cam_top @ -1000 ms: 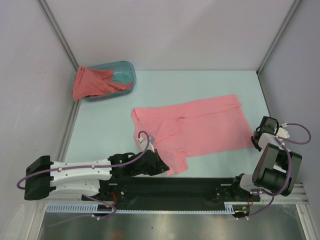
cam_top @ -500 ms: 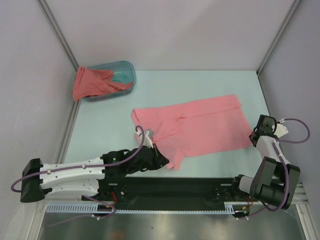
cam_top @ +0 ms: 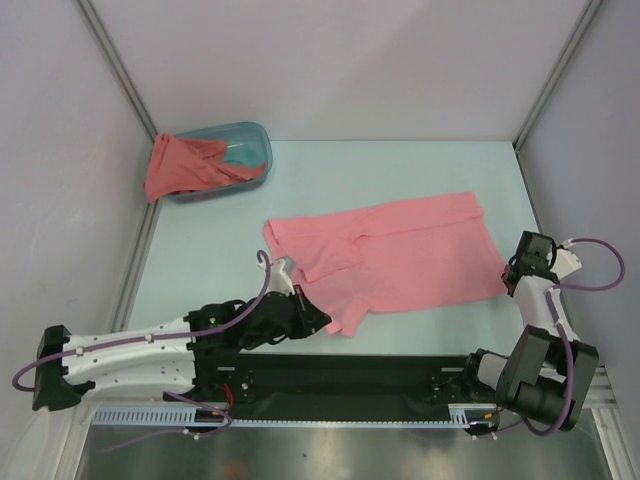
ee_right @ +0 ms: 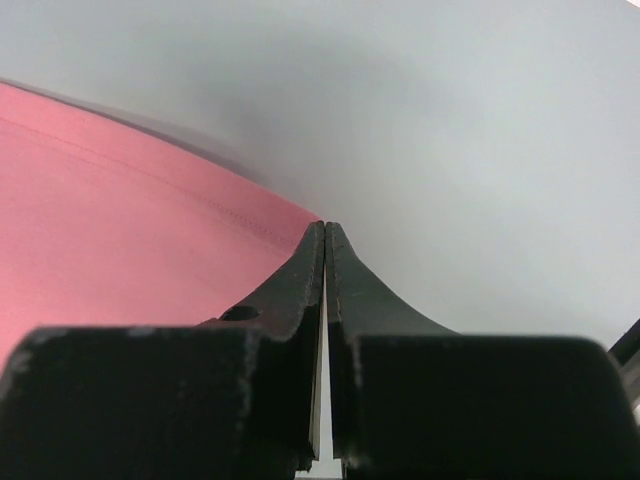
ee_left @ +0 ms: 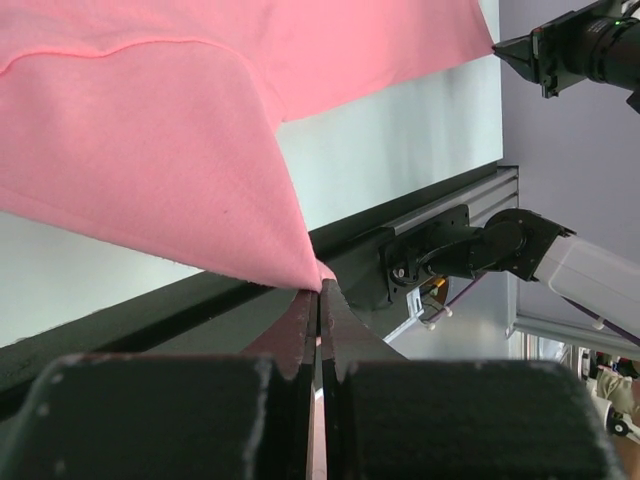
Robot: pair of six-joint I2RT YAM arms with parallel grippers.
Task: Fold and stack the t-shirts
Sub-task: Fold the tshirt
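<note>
So, seen from the top camera: the salmon-pink t-shirt (cam_top: 400, 250) is spread out mostly flat on the pale table (cam_top: 430, 170), a bit toward 3 o'clock of the middle. A flap of it is bunched at its 7 o'clock end.

That 7 o'clock corner is pinched by the left gripper (cam_top: 325, 322). On the left wrist camera the left gripper (ee_left: 320, 290) is seen with its fingers pressed tight together, and the pointed tip of the shirt (ee_left: 150, 150) is caught between them and lifted off the table.

The right gripper (cam_top: 512, 283) is parked at the shirt's 4 o'clock corner. On the right wrist camera the right gripper (ee_right: 325, 235) is pressed shut too, tips right at the edge of the pink fabric (ee_right: 110, 230). Whether any cloth is actually caught between them can't be told.

The coral-red t-shirt (cam_top: 180, 165) is draped over the rim of the teal tub (cam_top: 250, 150), up at the table's 10 o'clock corner and well apart from the pink one.
</note>
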